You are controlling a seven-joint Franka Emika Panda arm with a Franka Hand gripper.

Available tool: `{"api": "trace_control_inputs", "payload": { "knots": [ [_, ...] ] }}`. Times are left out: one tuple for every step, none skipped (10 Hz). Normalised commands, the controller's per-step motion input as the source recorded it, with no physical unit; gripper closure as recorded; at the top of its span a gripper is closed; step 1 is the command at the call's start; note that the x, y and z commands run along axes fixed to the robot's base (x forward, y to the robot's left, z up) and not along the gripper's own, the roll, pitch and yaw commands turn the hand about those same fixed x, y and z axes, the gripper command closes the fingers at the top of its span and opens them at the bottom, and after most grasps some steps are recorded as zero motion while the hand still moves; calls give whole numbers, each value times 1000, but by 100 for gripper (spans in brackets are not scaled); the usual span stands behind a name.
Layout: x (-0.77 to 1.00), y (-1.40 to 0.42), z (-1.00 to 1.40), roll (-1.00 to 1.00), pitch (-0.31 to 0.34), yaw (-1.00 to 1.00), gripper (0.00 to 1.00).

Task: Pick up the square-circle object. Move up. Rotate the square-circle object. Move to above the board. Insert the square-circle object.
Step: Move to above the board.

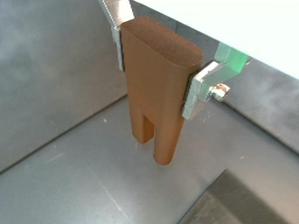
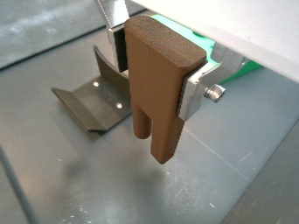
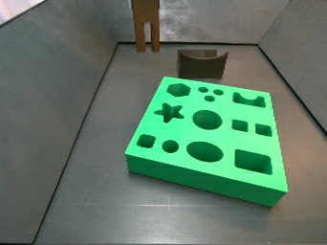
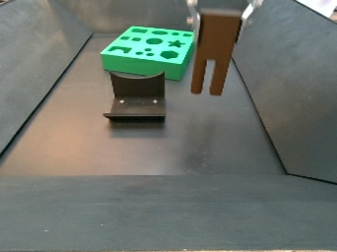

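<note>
Well above the bench (image 4: 158, 157), the gripper (image 2: 158, 63) has its fingers (image 1: 197, 92) pinching the square-circle object (image 2: 162, 87) (legs downward), lifted clear for carrying toward the board (image 3: 211, 134).

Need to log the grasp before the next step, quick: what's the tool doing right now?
Tool: shut on the square-circle object, holding it clear of the floor with the legs pointing down, off to the side of the board.

Even, soft overhead light, faint shadows, mild floor sheen, slightly blurry frames.
</note>
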Motion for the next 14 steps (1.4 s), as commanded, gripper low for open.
{"api": "trace_control_inputs", "payload": {
  "knots": [
    [103,227,1000,-132,80,-19,100],
    [99,214,1000,-120,77,-26,100],
    [89,192,1000,-103,76,-27,100],
    [80,180,1000,-91,75,-29,100],
    [61,132,834,-78,74,-29,100],
    [36,74,604,-63,73,-28,100],
    [22,50,434,-52,72,-28,100],
    [17,42,265,-42,73,-28,100],
    [127,-1000,193,193,325,-375,100],
    [130,-1000,186,203,305,-308,100],
    [132,-1000,191,190,270,-213,100],
    [138,-1000,191,71,165,-61,100],
    [142,-1000,191,54,136,-31,100],
    [151,-1000,194,18,115,-11,100]
  ]
}}
